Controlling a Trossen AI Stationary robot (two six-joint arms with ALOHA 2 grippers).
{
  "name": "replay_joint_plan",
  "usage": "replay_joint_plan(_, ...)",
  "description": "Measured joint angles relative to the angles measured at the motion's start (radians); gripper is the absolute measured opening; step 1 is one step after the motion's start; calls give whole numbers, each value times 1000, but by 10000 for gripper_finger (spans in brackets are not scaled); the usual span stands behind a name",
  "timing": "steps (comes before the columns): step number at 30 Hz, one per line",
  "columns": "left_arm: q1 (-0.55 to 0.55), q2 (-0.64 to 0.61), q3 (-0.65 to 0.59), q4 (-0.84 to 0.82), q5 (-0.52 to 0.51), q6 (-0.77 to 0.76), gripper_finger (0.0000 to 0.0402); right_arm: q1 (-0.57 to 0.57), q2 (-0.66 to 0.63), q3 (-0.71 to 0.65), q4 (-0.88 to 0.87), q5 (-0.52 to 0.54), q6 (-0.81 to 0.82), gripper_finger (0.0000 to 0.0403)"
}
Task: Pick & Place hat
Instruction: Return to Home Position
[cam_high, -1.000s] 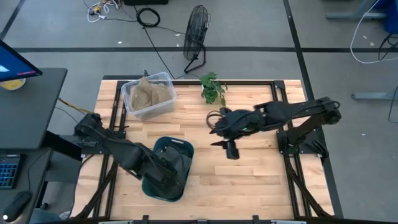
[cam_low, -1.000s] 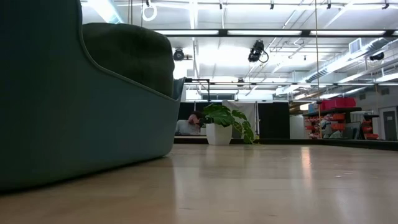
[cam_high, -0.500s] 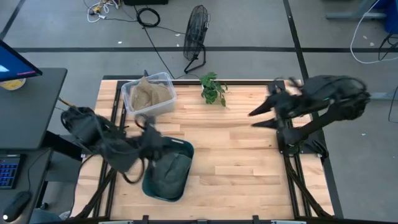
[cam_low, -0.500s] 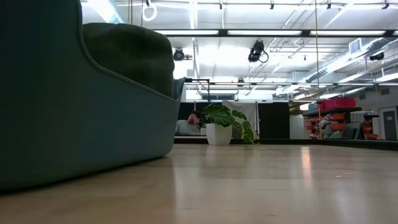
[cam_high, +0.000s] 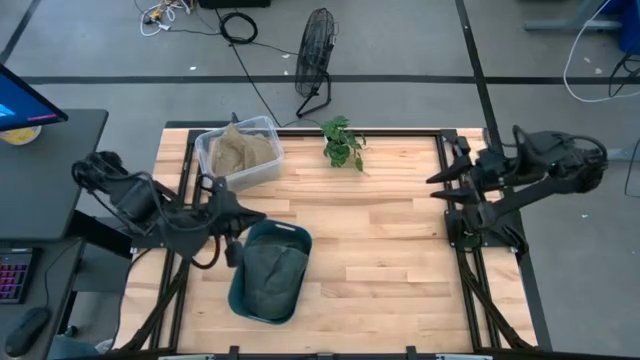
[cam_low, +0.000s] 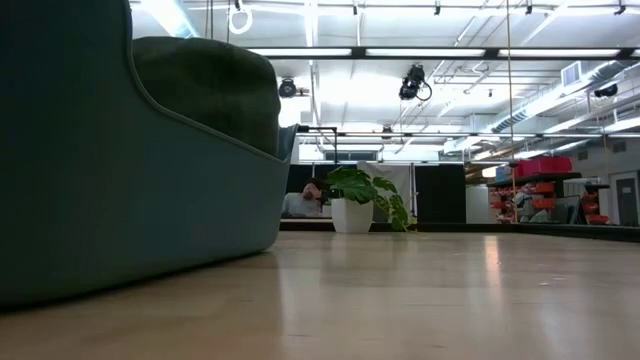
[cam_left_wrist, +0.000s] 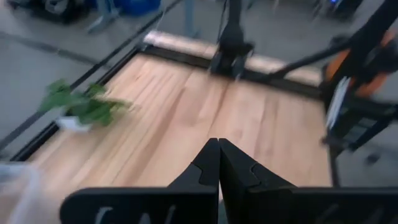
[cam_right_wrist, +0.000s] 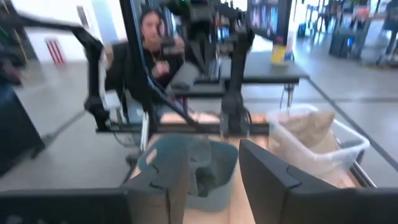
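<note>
The dark green hat lies inside a teal bin at the table's near left; in the low view the hat bulges above the bin's wall. My left gripper hovers just left of the bin's far end, and its fingers are shut on nothing. My right gripper is drawn back over the table's right edge, open and facing the bin across the table.
A clear plastic tub with tan stuffing stands at the far left. A small potted plant sits at the far edge, and a fan stands on the floor beyond it. A person sits beyond the table's left side. Bare wood spans the middle.
My left gripper has risen out of the bin and pulled back toward the table's left edge, leaving the hat lying in the bin. My right gripper has swung from the table's middle back to the right edge. The hat and the bin have stayed put.
</note>
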Motion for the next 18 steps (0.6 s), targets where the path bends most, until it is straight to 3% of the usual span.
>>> replay_joint_plan(6,58,-215,-465,583,39,123,2,0,-167,-199,140,-8,12,141)
replay_joint_plan(9,116,-283,-647,779,90,180,2,0,-235,-274,187,-8,11,141)
replay_joint_plan(12,180,-357,-765,864,137,198,2,0,-309,-328,199,-4,7,141)
replay_joint_plan(18,255,-550,-900,867,146,226,2,0,-475,-405,225,0,-46,141)
